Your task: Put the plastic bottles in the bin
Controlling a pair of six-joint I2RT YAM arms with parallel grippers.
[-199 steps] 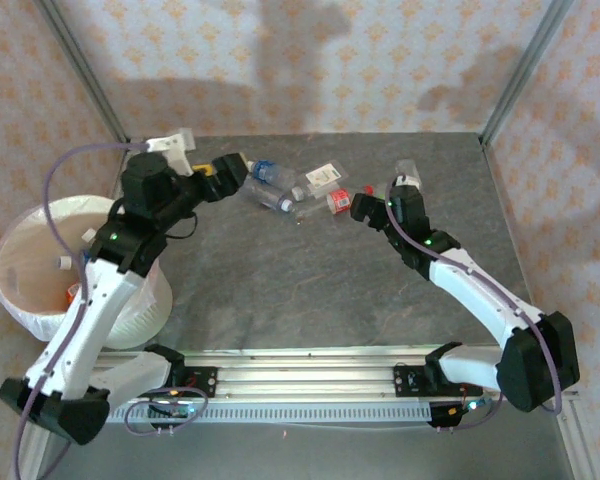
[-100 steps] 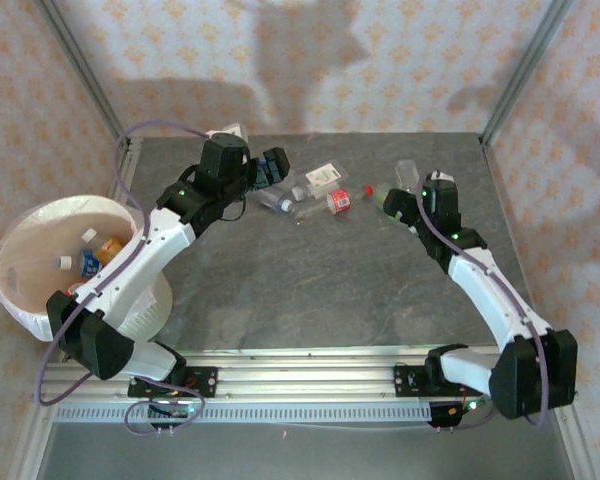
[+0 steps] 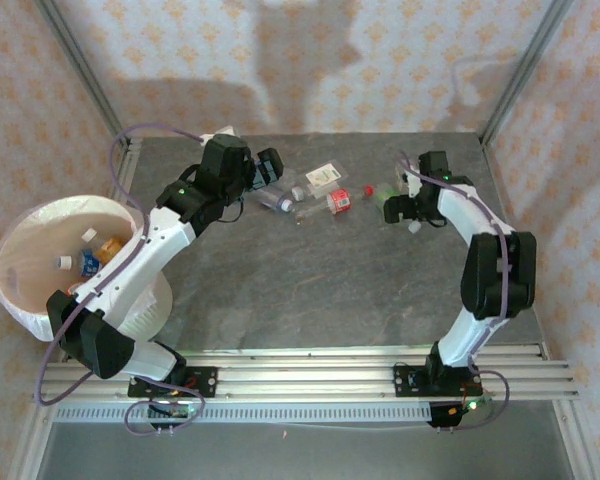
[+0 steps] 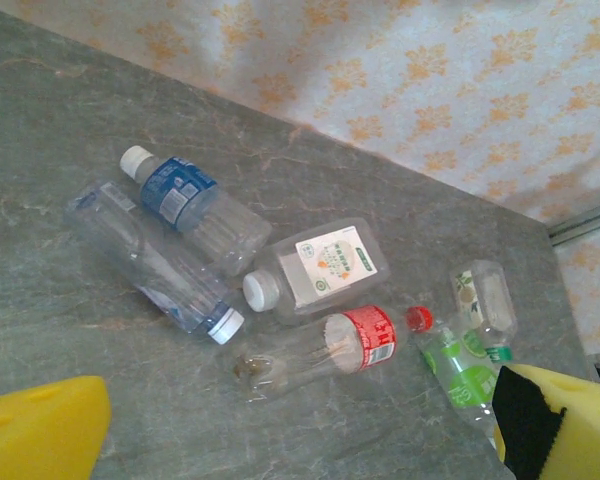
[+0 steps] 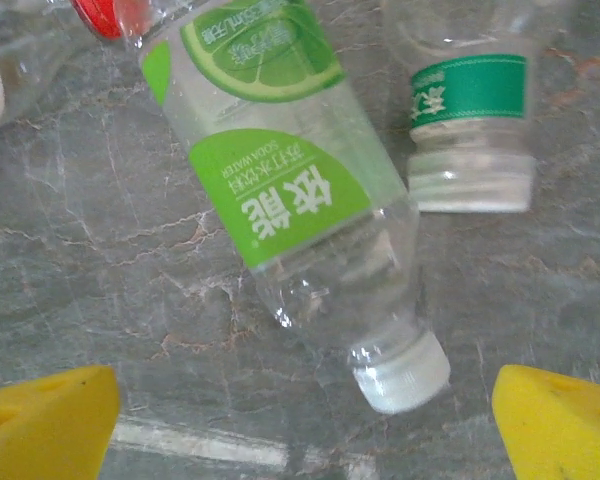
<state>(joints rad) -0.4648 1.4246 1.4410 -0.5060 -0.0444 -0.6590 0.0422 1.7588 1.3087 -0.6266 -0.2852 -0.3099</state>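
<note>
Tidying up looks only partly done. Far off to the left of the left gripper (image 4: 300,430), back beside its arm, sits the big round white bin (image 3: 30,275) with a thin bag in it. Some small plastic bottles lie inside it. I count about four, but they are tiny and hard to tell apart.

The left gripper is wide open and holds nothing. It hangs over the grey stone table (image 3: 310,290). Just ahead of it lie four bottles in a bunch:
- one clear bottle with a blue label (image 4: 185,200)
- one plain clear bottle with a blue and white cap (image 4: 150,260)
- one flat bottle with a white label (image 4: 320,268)
- one clear bottle with a red label (image 4: 330,350)

The right gripper (image 5: 305,425) is also wide open, and its yellow pads touch nothing. Right in front of it lies one clear bottle with a bright green label (image 5: 280,190), its white cap pointing back between the pads. Just past that, to the right, lies one small clear bottle with a dark green band (image 5: 470,95).

So six bottles are on the table, and all six need to go in the bin. I think the bright green one is next.
</note>
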